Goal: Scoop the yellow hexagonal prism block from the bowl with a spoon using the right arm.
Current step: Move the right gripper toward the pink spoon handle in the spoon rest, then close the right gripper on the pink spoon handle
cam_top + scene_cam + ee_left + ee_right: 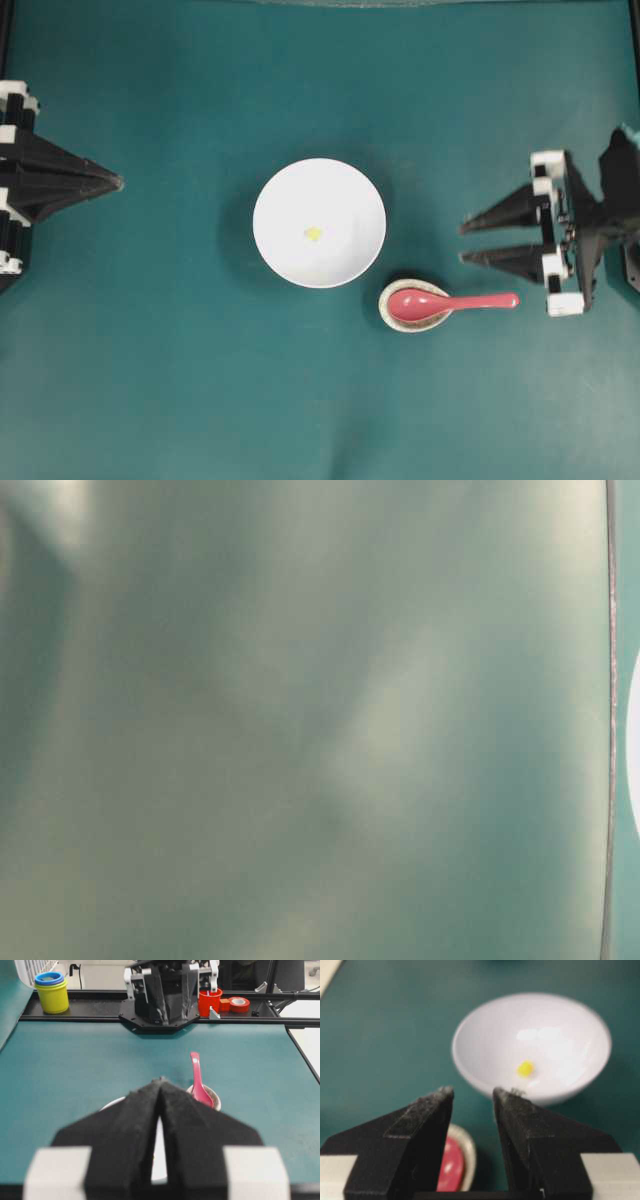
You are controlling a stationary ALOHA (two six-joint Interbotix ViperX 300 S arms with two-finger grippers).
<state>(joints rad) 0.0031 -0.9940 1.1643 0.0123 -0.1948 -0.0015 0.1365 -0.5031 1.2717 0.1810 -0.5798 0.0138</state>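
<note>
The white bowl [319,222] sits mid-table with the tiny yellow hexagonal prism block [313,234] lying inside it, also seen as the block [525,1068] in the bowl [485,1045] from the right wrist. The pink-red spoon [452,302] rests with its scoop in a small speckled spoon rest [414,319], handle pointing right. My right gripper [463,242] hangs open at the right, above and right of the spoon handle, holding nothing; its fingertips [443,1094] point toward the bowl. My left gripper [118,183] is shut at the far left, away from the bowl.
Beyond the table's far edge in the left wrist view stand a yellow and blue cup stack [51,992], a red cup [209,1002] and tape rolls [239,1004]. The table-level view is a blur of green with a white edge [634,750].
</note>
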